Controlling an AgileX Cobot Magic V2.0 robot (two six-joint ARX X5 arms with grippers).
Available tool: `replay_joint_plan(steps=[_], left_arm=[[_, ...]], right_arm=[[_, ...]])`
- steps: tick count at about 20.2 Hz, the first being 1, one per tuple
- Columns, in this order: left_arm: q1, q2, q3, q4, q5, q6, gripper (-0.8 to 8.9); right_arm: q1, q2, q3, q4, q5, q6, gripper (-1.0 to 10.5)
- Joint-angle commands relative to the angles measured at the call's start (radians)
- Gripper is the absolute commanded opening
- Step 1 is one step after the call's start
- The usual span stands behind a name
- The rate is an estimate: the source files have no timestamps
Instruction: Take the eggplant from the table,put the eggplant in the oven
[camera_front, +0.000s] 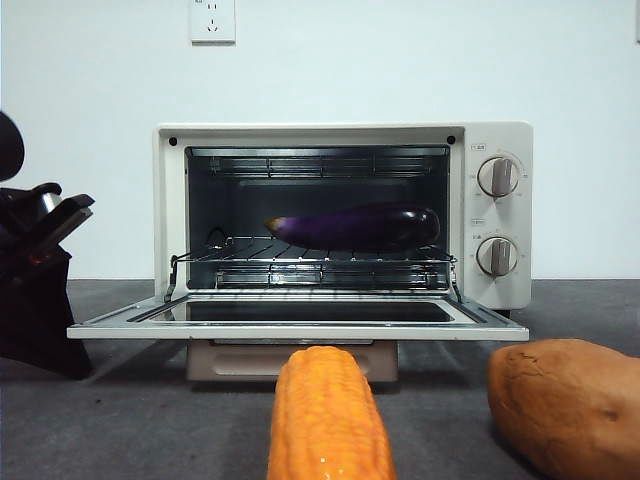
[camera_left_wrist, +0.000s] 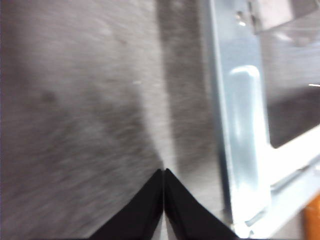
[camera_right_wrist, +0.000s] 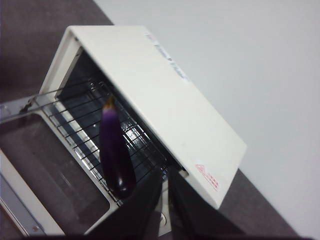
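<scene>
The dark-purple eggplant (camera_front: 360, 226) lies lengthwise on the wire rack inside the cream-white oven (camera_front: 500, 140), stem end toward the left. The oven door (camera_front: 300, 325) hangs fully open and flat. From above, the right wrist view shows the eggplant (camera_right_wrist: 116, 155) on the rack and my right gripper (camera_right_wrist: 165, 172) shut and empty beside its rounded end, over the oven's top edge. My left gripper (camera_left_wrist: 163, 171) is shut on nothing, low over the grey table (camera_left_wrist: 75, 100), next to the door's edge. In the front view it is the dark shape (camera_front: 45, 225) left of the door.
An orange corn cob (camera_front: 325, 420) lies on the table in front of the open door. A brown-orange sweet potato (camera_front: 570, 405) sits at the front right. A white wall stands behind the oven.
</scene>
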Motion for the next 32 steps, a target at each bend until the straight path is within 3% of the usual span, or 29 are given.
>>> replay_joint_plan(steps=[1, 8, 13, 16, 19, 23, 25, 30, 32], left_arm=[[0.011, 0.050, 0.004, 0.014, 0.085, 0.027, 0.06], [0.030, 0.072, 0.004, 0.040, 0.235, 0.092, 0.06], [0.068, 0.072, 0.006, 0.134, 0.465, 0.091, 0.06], [0.100, 0.072, 0.049, 0.143, 0.549, 0.090, 0.06], [0.137, 0.072, 0.167, 0.142, 0.600, -0.006, 0.06], [0.166, 0.069, 0.400, 0.092, 0.706, -0.200, 0.06], [0.164, 0.018, 0.478, -0.066, 0.642, -0.124, 0.06], [0.048, -0.209, 0.489, -0.307, 0.067, 0.077, 0.06], [-0.014, -0.288, 0.479, -0.322, -0.075, 0.095, 0.06]], right_arm=[[0.018, -0.033, 0.010, -0.005, 0.004, 0.071, 0.0], [0.018, -0.141, 0.010, -0.059, 0.003, 0.137, 0.0], [0.018, -0.182, 0.010, -0.162, 0.000, 0.224, 0.0], [0.018, -0.188, 0.009, -0.256, -0.038, 0.314, 0.0], [0.018, -0.185, 0.007, -0.343, -0.114, 0.394, 0.0], [0.017, -0.176, -0.044, -0.343, -0.224, 0.406, 0.0], [0.017, -0.171, -0.093, -0.344, -0.233, 0.401, 0.0], [-0.005, -0.171, -0.211, -0.340, -0.229, 0.347, 0.0], [-0.031, -0.171, -0.246, -0.337, -0.221, 0.339, 0.0]])
